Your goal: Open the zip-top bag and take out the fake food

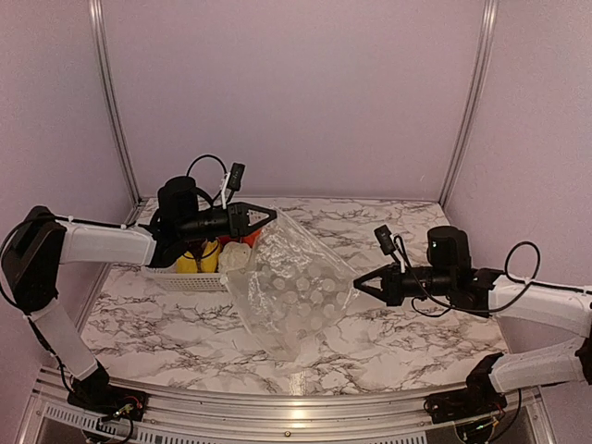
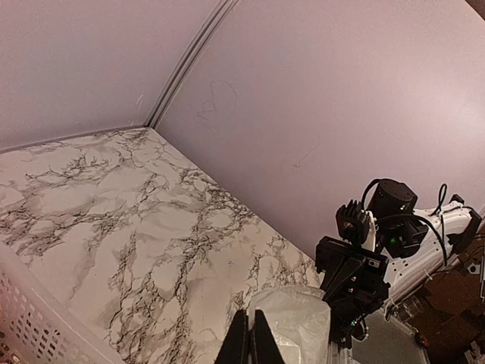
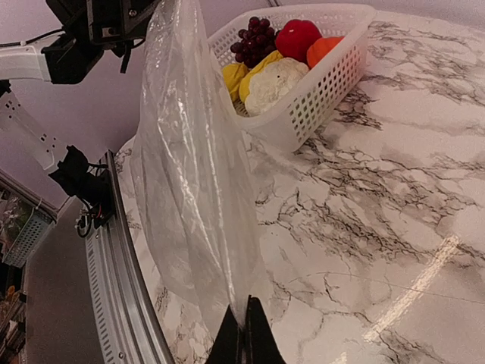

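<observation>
The zip-top bag (image 1: 291, 301) is seen as thin, clear, crinkled plastic with a faint sheen. The basket (image 3: 326, 83) is moulded in white, perforated, matt plastic. The table (image 1: 416, 338) is finished smooth and glossy, marble-patterned; the front rail (image 1: 277, 412) is made of bare metal.

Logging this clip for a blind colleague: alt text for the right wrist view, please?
A large clear crinkly plastic bag hangs between the right pincer, bottom centre, and the left pincer, top left. Behind, a white perforated plastic basket on the marble table holds colourful plastic fake food.
</observation>
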You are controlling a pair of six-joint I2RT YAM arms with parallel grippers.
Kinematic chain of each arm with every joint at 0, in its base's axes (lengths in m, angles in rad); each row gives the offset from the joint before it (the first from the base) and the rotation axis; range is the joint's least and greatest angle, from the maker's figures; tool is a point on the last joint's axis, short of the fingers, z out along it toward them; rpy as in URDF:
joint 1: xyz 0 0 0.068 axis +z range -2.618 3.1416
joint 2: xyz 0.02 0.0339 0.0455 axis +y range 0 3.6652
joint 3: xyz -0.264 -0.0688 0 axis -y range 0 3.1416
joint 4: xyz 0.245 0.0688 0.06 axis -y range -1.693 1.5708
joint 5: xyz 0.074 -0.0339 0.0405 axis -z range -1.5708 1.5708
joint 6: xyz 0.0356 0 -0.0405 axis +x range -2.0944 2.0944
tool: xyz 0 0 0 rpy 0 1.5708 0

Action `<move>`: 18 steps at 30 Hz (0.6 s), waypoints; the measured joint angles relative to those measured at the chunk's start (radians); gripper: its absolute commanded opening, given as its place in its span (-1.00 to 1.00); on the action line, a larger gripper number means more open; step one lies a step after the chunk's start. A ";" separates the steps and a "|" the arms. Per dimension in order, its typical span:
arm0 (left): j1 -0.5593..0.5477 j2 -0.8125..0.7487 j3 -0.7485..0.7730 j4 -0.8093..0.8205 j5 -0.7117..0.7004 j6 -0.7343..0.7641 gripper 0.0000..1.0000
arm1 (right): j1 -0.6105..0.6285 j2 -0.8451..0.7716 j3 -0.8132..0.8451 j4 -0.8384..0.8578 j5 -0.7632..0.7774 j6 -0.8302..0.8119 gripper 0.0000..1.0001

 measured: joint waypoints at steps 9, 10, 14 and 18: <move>0.009 -0.014 0.098 -0.132 -0.096 0.072 0.97 | -0.121 -0.013 -0.056 0.024 -0.006 0.073 -1.00; 0.011 -0.027 0.097 -0.157 -0.112 0.086 0.98 | -0.152 -0.022 -0.062 0.033 -0.010 0.085 -1.00; 0.016 -0.103 0.094 -0.256 -0.188 0.134 0.98 | -0.274 -0.053 -0.072 0.091 -0.021 0.144 -1.00; 0.032 -0.188 0.071 -0.322 -0.249 0.158 0.98 | -0.361 -0.044 -0.075 0.138 -0.010 0.186 -1.00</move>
